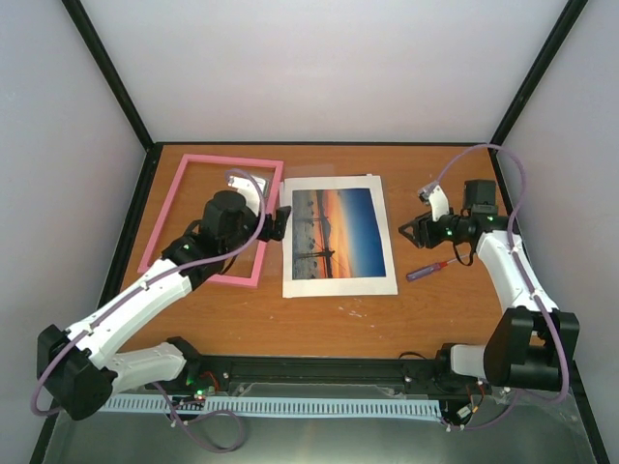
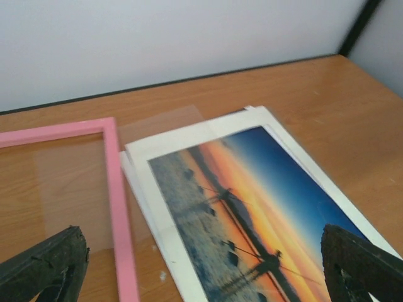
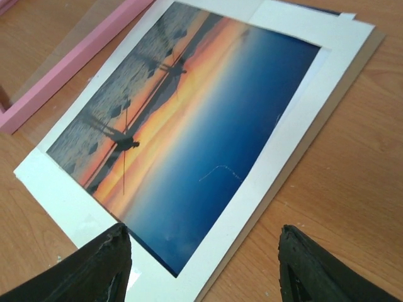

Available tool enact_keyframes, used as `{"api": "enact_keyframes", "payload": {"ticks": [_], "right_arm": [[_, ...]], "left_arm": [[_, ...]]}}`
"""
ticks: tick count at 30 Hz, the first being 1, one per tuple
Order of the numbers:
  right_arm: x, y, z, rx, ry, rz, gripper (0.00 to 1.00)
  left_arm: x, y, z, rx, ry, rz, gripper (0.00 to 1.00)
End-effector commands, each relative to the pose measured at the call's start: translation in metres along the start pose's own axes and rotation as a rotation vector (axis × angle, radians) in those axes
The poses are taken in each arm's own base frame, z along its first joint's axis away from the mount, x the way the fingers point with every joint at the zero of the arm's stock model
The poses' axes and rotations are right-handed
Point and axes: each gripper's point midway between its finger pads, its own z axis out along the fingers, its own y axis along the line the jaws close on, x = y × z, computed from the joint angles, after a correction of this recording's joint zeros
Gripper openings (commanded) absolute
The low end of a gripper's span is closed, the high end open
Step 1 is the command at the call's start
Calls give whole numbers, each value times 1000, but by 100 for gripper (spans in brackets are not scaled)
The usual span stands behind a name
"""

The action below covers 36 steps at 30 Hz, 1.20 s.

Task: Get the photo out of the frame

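Observation:
The photo (image 1: 338, 230), an orange-and-blue sunset print, lies flat on a white sheet (image 1: 338, 284) in the middle of the table, outside the frame. The pink frame (image 1: 232, 159) lies empty to its left, with the wood showing through it. My left gripper (image 1: 280, 224) hovers over the frame's right side at the photo's left edge. Its fingers (image 2: 44, 267) are wide open above the photo (image 2: 252, 201) and the frame (image 2: 119, 207). My right gripper (image 1: 409, 232) is open just right of the sheet, above the bare table, holding nothing.
A purple-handled screwdriver (image 1: 428, 271) lies right of the sheet, near the right arm. A clear pane (image 2: 164, 123) overlaps the frame's right bar and the sheet's corner. A brown board edge (image 3: 334, 95) shows under the white sheet. Walls close the table on three sides.

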Motion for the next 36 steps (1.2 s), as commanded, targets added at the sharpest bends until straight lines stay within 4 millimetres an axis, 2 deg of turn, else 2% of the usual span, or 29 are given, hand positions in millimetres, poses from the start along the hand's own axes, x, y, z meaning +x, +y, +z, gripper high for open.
{"api": "enact_keyframes", "payload": {"ticks": [1,4,7,9,11,15,18,23,27,31,36], "right_arm": [[21,8,17,-38,69,-38,63],[34,12,30,-59,118,-50,63],[43,11,39,-77,151,-25,64],[48,14,44,-100,159,-2,64],[56,17,48,-116,170,14,64],[66,19,50,-128,200,26,64],[68,15,52,-113,216,51,64],[72,8,56,-80,231,73,64],[84,-19,64,34,297,108,64],[78,-35,73,83,308,151,63],[69,-44,88,149,383,138,65]], "left_arm": [[-18,43,6,-263,-85,-111,100],[-19,21,22,-141,-32,-48,100],[-22,18,26,-118,-81,-72,100],[-22,12,27,-74,-127,8,99],[-11,3,33,-21,-113,78,93],[26,-28,54,146,47,108,74],[53,-57,52,304,119,110,70],[107,-68,50,303,201,157,70],[125,-80,57,267,249,162,71],[130,-89,66,274,276,78,71],[137,-94,67,296,308,41,76]]}}
